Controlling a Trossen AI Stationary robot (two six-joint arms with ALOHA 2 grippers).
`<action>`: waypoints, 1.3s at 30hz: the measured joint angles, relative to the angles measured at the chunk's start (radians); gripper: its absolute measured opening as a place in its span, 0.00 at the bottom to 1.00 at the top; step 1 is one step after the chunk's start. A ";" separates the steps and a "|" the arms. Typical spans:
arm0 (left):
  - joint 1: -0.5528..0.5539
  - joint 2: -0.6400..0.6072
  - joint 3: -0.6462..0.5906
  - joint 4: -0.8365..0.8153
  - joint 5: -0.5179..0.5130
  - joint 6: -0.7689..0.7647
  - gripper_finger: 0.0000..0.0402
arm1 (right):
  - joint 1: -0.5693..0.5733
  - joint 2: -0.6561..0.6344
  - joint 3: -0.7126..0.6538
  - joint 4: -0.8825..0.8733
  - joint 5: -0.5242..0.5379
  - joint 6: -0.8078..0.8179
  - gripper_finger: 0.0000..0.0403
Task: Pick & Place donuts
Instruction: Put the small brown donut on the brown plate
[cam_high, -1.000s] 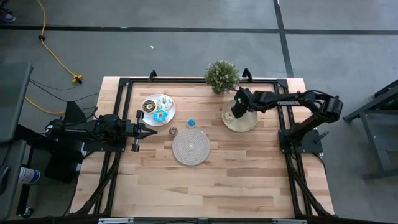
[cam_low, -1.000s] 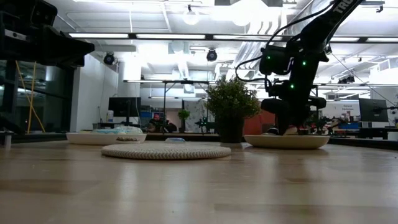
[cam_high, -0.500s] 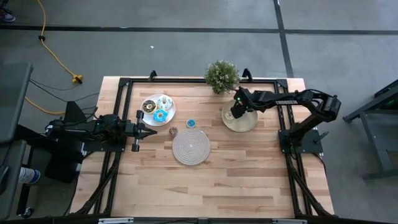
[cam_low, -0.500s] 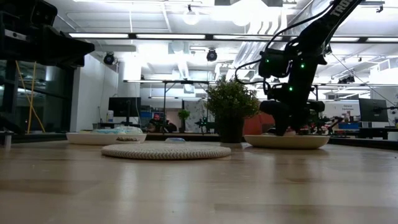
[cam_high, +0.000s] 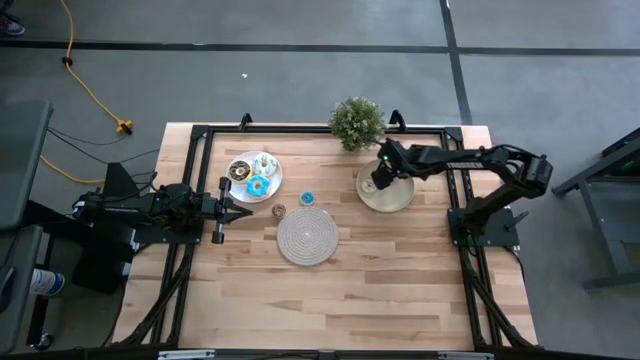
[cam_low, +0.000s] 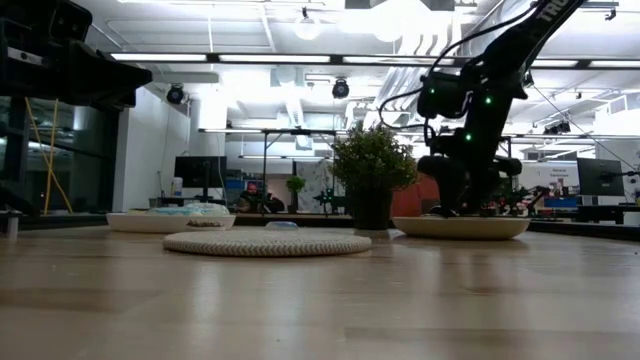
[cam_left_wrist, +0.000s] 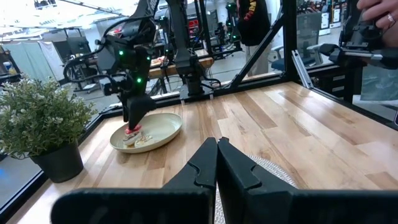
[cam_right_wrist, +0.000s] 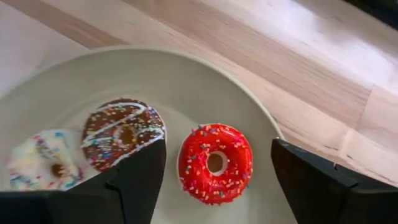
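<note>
The red donut (cam_right_wrist: 216, 163) with sprinkles lies flat on the cream plate (cam_right_wrist: 186, 81), beside a brown donut (cam_right_wrist: 123, 132) and a white one (cam_right_wrist: 43, 160). My right gripper (cam_right_wrist: 217, 148) hovers over the plate (cam_high: 392, 200), open, one finger on each side of the red donut, with a gap on both sides. My left gripper (cam_high: 246, 211) waits shut near the table's left side. A few donuts (cam_high: 258, 185) lie on the white plate (cam_high: 272, 166). A blue donut (cam_high: 307, 198) and a tan one (cam_high: 279, 210) lie on the table.
A round woven mat (cam_high: 307, 236) lies in the table's middle. A potted plant (cam_high: 356, 122) stands at the far edge, close to the cream plate. A black frame (cam_high: 300, 131) runs along the far and side edges. Bare wood stretches toward the near edge.
My right arm has swayed a little over the cream plate and come back to about where it was. It has let go of the red donut on the cream plate. The other donuts, the plates and my left arm have stayed where they were.
</note>
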 joint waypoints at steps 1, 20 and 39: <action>0.000 0.000 0.000 0.000 0.000 0.000 0.00 | 0.000 -0.013 0.000 -0.005 -0.003 -0.009 0.70; 0.000 0.000 0.000 0.000 0.000 0.000 0.00 | 0.245 -0.219 0.000 -0.097 -0.375 -0.202 0.70; 0.000 0.000 0.000 -0.001 0.000 0.000 0.00 | 0.421 -0.064 0.169 -0.063 -0.344 -0.499 0.69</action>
